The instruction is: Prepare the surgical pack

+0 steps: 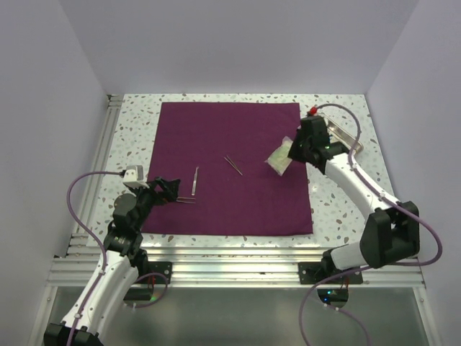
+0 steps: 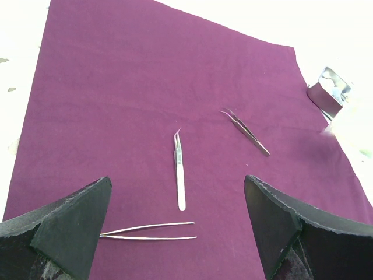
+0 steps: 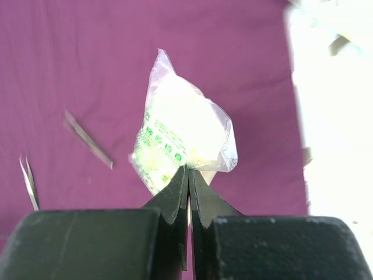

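1. Cloth [image 1: 230, 144] lies spread as one flat square sheet on the bench [image 1: 338, 209]. I read it as a work cloth, laid open with items to be taken from it.
2. Right fingers [image 3: 187, 170] are clenched on the edge of a clear packet [image 3: 180, 128] (green print, white contents, likely gauze). The packet is held over the cloth's right side. Whether its far tip touches the cloth I cannot tell. Pinching only the edge should leave the contents uncrushed.
3. Metal tray [image 1: 341, 134] sits off the cloth, just beyond its far right corner. It is probably where the items go.
4. Three tweezers lie on the cloth, apart from one another: one [image 2: 246, 129] near its centre, one [image 2: 179, 175] left of centre, one [image 2: 148, 231] toward its near left corner.
5. Left fingers [image 1: 170, 189] are released, spread wide and empty, over the cloth's near left part by the nearest tweezers. That stance would suit a pick or a nudge.
6. Judgement: this is the stage of clearing items from the cloth into the tray.
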Robot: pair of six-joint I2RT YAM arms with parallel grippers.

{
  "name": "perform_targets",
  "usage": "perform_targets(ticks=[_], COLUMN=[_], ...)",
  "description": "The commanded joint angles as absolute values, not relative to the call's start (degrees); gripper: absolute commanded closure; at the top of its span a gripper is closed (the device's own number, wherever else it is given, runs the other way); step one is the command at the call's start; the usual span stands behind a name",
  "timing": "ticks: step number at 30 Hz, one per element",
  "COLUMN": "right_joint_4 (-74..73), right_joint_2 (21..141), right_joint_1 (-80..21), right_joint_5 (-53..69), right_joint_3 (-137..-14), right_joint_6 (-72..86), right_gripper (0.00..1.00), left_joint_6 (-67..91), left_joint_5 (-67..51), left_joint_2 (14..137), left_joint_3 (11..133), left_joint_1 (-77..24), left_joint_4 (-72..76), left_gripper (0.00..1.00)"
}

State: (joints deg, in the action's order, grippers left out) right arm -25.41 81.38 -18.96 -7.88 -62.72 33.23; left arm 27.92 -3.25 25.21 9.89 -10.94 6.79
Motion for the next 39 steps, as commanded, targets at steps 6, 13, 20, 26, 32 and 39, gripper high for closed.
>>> perform_targets(ticks=[6, 13, 20, 26, 32, 39], right_joint_4=[-28.0, -27.8, -26.6, -25.1, -21.4, -16.8], right_joint_2=[88.1, 98.5, 106.5, 106.8, 101.0, 88.7], right_joint_1=[-3.0, 7.0, 12.2, 14.9, 14.9, 12.8], right_joint_5=[-0.4, 4.5, 5.8, 2.9, 0.2, -0.3], right_joint_3=[-76.2, -84.3, -87.2, -85.1, -79.3, -69.3], right_joint_6=[29.3, 30.7, 31.3, 32.0, 32.9, 35.3], right_gripper=[1.0, 1.0, 1.0, 1.0, 0.41, 0.38], left_joint_6=[28.2, 28.2, 28.5, 28.9, 30.3, 34.7], left_joint_5=[-3.8, -3.9, -4.0, -4.7, -10.4, -24.0], left_joint_2=[25.5, 25.9, 25.8, 26.3, 30.6, 31.2], left_joint_3=[11.4, 11.4, 11.6, 11.8, 18.0, 30.4], left_joint_1=[-11.2, -11.2, -11.3, -11.3, -11.3, -11.3], left_joint_4=[9.5, 9.7, 9.5, 9.7, 5.7, -5.7], left_gripper=[0.0, 0.0, 0.0, 0.0, 0.0, 0.0])
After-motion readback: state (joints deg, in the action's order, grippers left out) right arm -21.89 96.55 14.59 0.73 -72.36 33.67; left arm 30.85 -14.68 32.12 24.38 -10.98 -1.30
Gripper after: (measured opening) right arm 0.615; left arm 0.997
